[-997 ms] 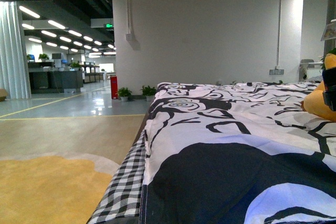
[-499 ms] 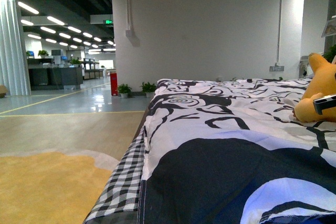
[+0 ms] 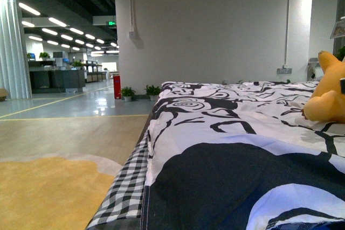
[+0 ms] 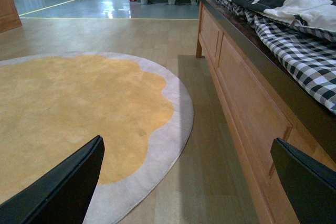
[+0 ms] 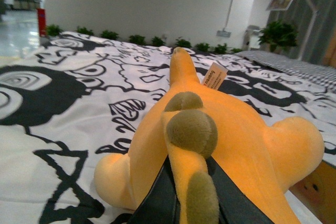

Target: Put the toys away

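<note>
Orange-yellow plush toy (image 5: 236, 145) lying on black-and-white bedspread (image 5: 63, 114). Held by right gripper (image 5: 191, 198) at one brown-banded limb, dark jaws pressed against either side of it. Rest of body stretched out beyond the jaw tips, pale tag (image 5: 214, 74) towards the far end (lettering too small to read). Elsewhere, left gripper (image 4: 186, 182) with jaws spread wide above yellow rug (image 4: 68, 108), beside wooden bed frame (image 4: 247, 103).

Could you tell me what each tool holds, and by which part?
The right tool grips the plush toy by a narrow brown-patched limb; the left tool holds nothing.
</note>
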Controlling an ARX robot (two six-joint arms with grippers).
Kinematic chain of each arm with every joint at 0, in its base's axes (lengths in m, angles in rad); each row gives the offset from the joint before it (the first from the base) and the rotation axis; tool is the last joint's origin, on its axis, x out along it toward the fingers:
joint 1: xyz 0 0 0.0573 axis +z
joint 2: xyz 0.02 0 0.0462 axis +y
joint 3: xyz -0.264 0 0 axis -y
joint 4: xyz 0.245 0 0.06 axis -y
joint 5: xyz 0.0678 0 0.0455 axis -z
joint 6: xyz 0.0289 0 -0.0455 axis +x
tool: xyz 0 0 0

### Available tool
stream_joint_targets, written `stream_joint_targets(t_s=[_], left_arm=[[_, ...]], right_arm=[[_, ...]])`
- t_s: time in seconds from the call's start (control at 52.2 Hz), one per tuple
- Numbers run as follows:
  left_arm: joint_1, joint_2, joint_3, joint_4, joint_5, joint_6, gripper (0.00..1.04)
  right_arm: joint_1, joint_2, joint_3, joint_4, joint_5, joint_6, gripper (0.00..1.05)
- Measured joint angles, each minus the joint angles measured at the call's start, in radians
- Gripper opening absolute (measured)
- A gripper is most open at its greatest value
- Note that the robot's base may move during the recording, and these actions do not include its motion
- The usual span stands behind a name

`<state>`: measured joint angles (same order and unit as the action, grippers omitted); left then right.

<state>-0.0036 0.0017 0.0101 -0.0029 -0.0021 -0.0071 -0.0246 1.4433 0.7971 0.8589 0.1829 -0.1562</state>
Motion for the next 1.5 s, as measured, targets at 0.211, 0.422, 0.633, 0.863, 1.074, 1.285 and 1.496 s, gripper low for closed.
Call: stream_joint_targets(t_s=[0.211,0.422,0.633,0.863,1.074,1.285,1.496], left_arm=[[0.0,0.0,0.0,0.0,0.0,0.0,0.98],[0.0,0.0,0.0,0.0,0.0,0.0,0.98],[0.0,0.0,0.0,0.0,0.0,0.0,0.98],[0.0,0.0,0.0,0.0,0.0,0.0,0.98],[0.0,0.0,0.0,0.0,0.0,0.0,0.98],[0.0,0.0,0.0,0.0,0.0,0.0,0.98],[0.0,0.0,0.0,0.0,0.0,0.0,0.98]], right_arm=[[-0.112,-0.226,0.013,-0.191,-0.264,0.225,0.06],[-0.285,-0.442,0.012,-0.283,-0.515,0.418,0.06],[-0.464,-0.603,-0.078,-0.275,-0.712,0.571,0.06],[-0.651,-0.754,-0.227,-0.223,-0.895,0.77,0.06],[-0.778,-0.859,-0.277,-0.198,-0.95,0.97,0.06],[-0.778,-0.867,-0.286,-0.24,-0.95,0.98,0.06],[-0.778,-0.869,-0.286,-0.24,-0.95,0.98,0.06]])
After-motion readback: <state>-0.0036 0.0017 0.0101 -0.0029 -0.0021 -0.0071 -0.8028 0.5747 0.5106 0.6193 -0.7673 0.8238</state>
